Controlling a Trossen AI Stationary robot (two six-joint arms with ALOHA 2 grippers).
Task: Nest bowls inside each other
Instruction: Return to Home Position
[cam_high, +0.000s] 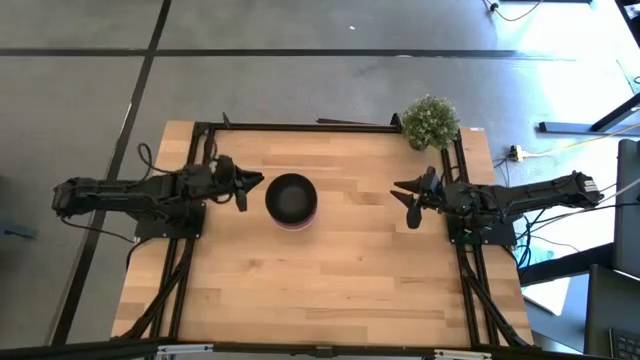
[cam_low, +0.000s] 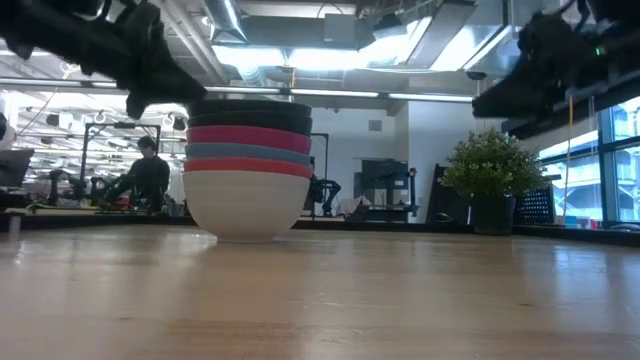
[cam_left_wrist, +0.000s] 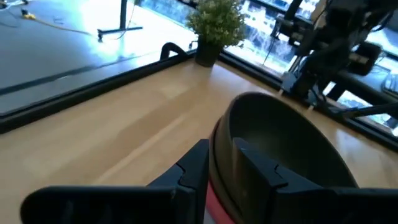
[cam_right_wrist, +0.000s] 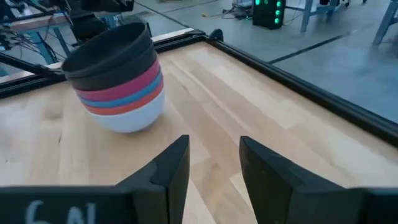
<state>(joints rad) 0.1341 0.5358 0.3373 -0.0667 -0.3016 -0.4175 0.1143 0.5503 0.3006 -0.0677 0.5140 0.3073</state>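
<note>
Table (cam_high: 330, 280): nested bowls (cam_low: 248, 170) (black topmost)

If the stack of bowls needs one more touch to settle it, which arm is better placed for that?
Probably the left. The left end effector sits right beside the stack of bowls, with open fingers at the top black bowl's rim. The right end effector, also open, waits farther off across bare table.

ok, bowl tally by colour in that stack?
white bowl: 1
red bowl: 1
blue bowl: 1
magenta bowl: 1
black bowls: 2
Total: 6, all nested in one stack, white at the bottom, black on top.
</note>
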